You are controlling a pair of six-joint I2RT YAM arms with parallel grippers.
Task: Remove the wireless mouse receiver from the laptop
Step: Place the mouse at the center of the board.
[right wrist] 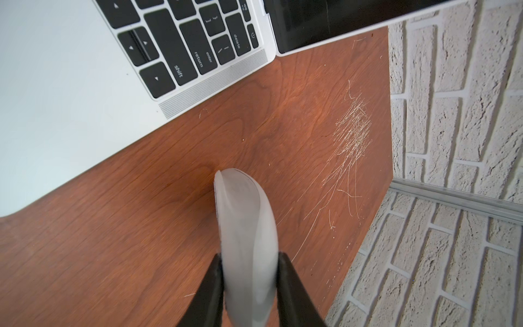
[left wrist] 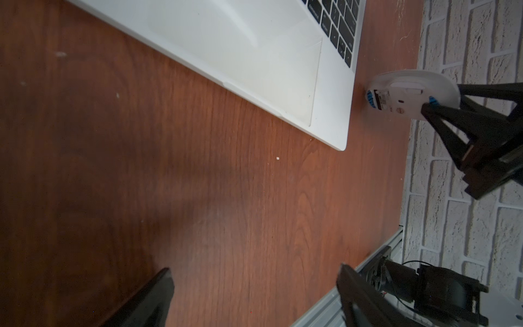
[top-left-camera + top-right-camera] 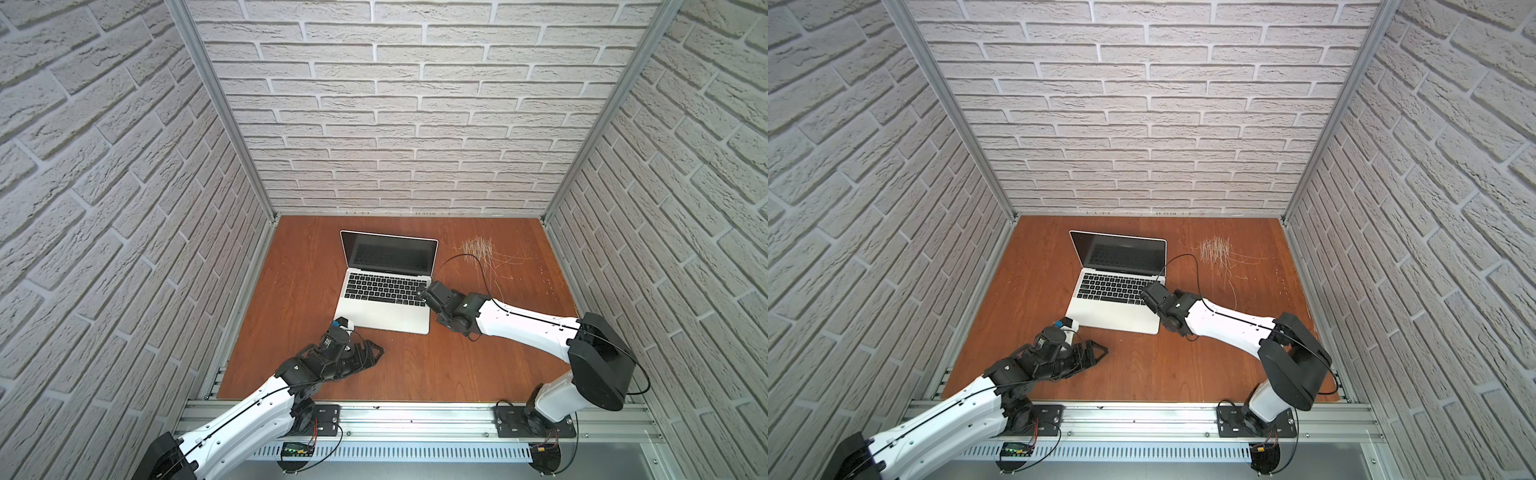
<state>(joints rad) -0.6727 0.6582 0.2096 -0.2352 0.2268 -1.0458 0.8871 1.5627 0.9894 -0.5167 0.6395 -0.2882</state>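
Note:
The silver laptop [image 3: 386,309] [image 3: 1117,318] lies open in the middle of the wooden table, its dark screen facing the front. My right gripper [image 1: 250,257] [image 3: 422,293] is just off the laptop's [image 1: 56,99] right edge, by the return and shift keys. It is shut on a white oval mouse [image 1: 243,212] held on edge over the wood. In the left wrist view the mouse's [image 2: 410,90] underside shows past the laptop's [image 2: 254,56] front right corner. My left gripper [image 2: 254,280] [image 3: 368,353] is open and empty near the laptop's front left corner. No wireless mouse receiver shows in any view.
A patch of pale scratches [image 3: 478,249] marks the table behind the right arm, and a black cable [image 3: 457,257] loops over it. Brick-pattern walls close three sides. An aluminium rail [image 3: 415,419] runs along the front edge.

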